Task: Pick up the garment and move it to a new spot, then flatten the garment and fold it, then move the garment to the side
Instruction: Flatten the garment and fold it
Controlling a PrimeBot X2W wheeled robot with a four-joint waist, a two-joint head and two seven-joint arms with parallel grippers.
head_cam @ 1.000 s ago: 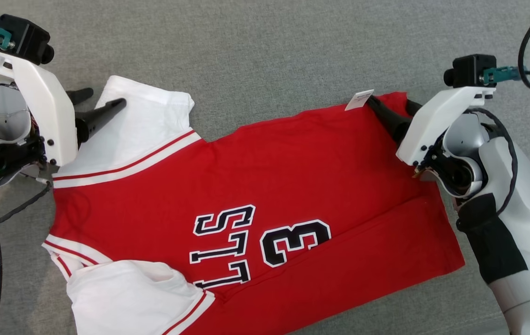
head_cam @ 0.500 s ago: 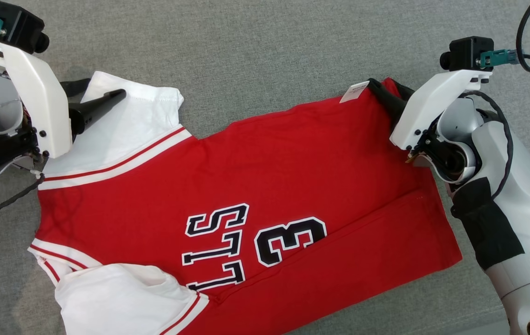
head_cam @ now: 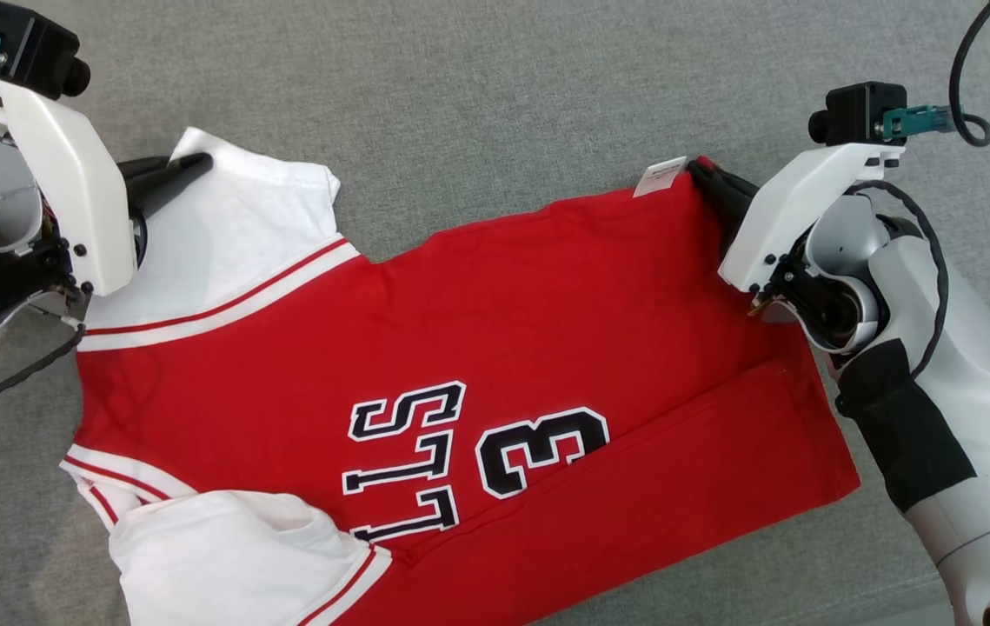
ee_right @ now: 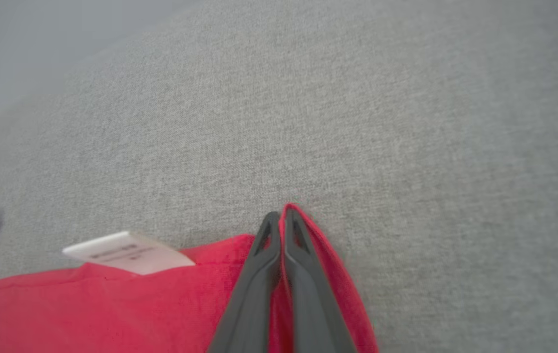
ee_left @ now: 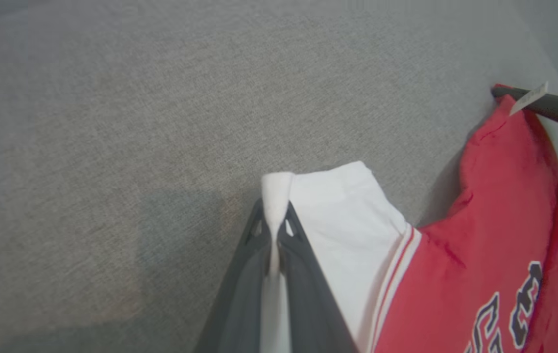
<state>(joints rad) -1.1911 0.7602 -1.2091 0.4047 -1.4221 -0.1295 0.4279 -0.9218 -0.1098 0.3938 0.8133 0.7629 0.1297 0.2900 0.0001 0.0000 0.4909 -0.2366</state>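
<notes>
Red jersey (head_cam: 495, 322) lies flat on grey surface (head_cam: 495, 87); left end effector (head_cam: 195, 163) pinches white sleeve (head_cam: 242, 217) edge, right end effector (head_cam: 701, 171) pinches red hem corner beside tag (head_cam: 661, 176).

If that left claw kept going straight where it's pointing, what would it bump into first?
Past the white sleeve it pinches, the left gripper would probably meet just the grey surface, though depth is unclear.

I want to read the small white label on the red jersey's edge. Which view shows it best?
Right wrist view: the small white label lies closest and largest there, printing blurred. Head view shows the label small; left wrist view, a distant sliver.
</notes>
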